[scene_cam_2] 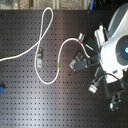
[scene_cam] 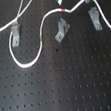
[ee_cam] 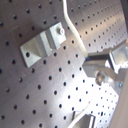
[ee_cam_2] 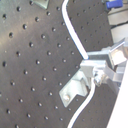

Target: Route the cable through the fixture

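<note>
White cable (scene_cam: 22,63) snakes across the black perforated worktop (scene_cam: 66,90) in the first exterior view, running from the left edge, looping up through the upper left, dropping into a deep U in the left centre, then climbing over a red mark (scene_cam: 66,9) toward the top right. A green mark (scene_cam: 41,39) sits on the rising stretch. Three metal fixtures stand in a row across the upper half: left fixture (scene_cam: 15,33), middle fixture (scene_cam: 61,30), right fixture (scene_cam: 94,17), and the cable passes just above the middle one and beside the right one. In the second exterior view the white robot arm (scene_cam_2: 117,47) fills the right side, its gripper (scene_cam_2: 82,52) low over the worktop near the red mark, right at the cable. Whether the fingers are clenched or released, I cannot tell. In the second wrist view the cable (ee_cam_2: 75,42) runs right past a metal bracket (ee_cam_2: 75,87), touching or nearly so.
</note>
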Motion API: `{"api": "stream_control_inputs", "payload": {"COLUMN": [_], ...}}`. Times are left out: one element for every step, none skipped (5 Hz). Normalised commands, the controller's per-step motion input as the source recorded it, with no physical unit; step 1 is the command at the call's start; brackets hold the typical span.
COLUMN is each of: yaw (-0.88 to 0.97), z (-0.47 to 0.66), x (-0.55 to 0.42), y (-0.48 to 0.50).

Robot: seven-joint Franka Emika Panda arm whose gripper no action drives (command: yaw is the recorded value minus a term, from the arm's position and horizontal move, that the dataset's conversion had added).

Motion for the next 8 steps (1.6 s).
{"api": "stream_control_inputs", "payload": {"yaw": [-0.86, -0.81, -0.02, -0.01, -0.34, -0.19, 0.0, 0.48], "z": [0.0, 0.0, 0.47, 0.59, 0.3, 0.06, 0.0, 0.43], "x": [0.026, 0.027, -0.002, 0.006, 0.027, 0.063, -0.018, -0.355], "y": [0.009, 0.003, 0.09, 0.041, 0.016, -0.05, 0.022, 0.115]}}
